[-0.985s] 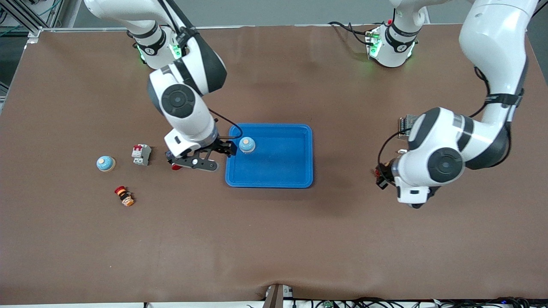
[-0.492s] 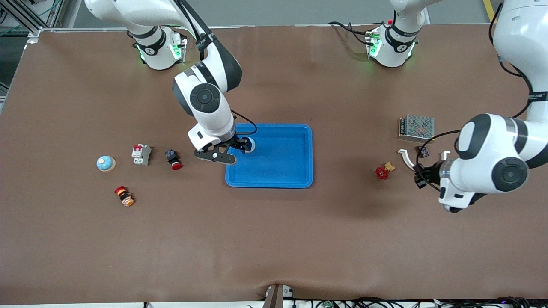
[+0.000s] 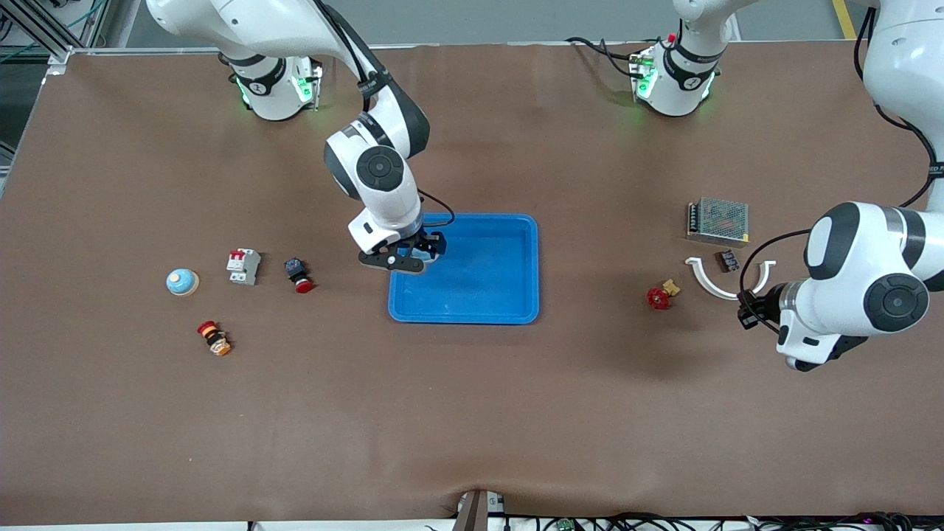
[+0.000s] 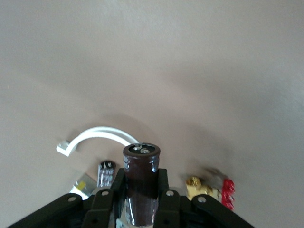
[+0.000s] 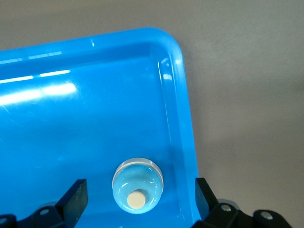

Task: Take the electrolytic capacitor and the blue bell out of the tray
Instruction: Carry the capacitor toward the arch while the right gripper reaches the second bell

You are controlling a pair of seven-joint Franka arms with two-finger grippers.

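A light blue bell (image 5: 137, 191) with a cream button stands in the blue tray (image 3: 501, 302), in the corner toward the right arm's end and farther from the front camera. My right gripper (image 3: 414, 254) is over it, open, its fingers (image 5: 76, 195) wide on either side and apart from it. The front view hides most of this bell. My left gripper (image 3: 748, 311) is shut on a dark brown capacitor (image 4: 141, 183) and holds it upright over the table near the left arm's end. A second blue bell (image 3: 181, 282) sits on the table near the right arm's end.
Beside the second bell are a circuit breaker (image 3: 243, 266), a red push button (image 3: 297, 274) and an emergency button (image 3: 214, 338). Near my left gripper lie a red valve (image 3: 660, 296), a white curved piece (image 3: 712, 284), a small dark cylinder (image 3: 729, 259) and a metal power supply (image 3: 717, 220).
My right hand has shifted from beside the tray to over the bell, which stays in the tray corner. My left arm has moved away from the red valve toward its end with the capacitor.
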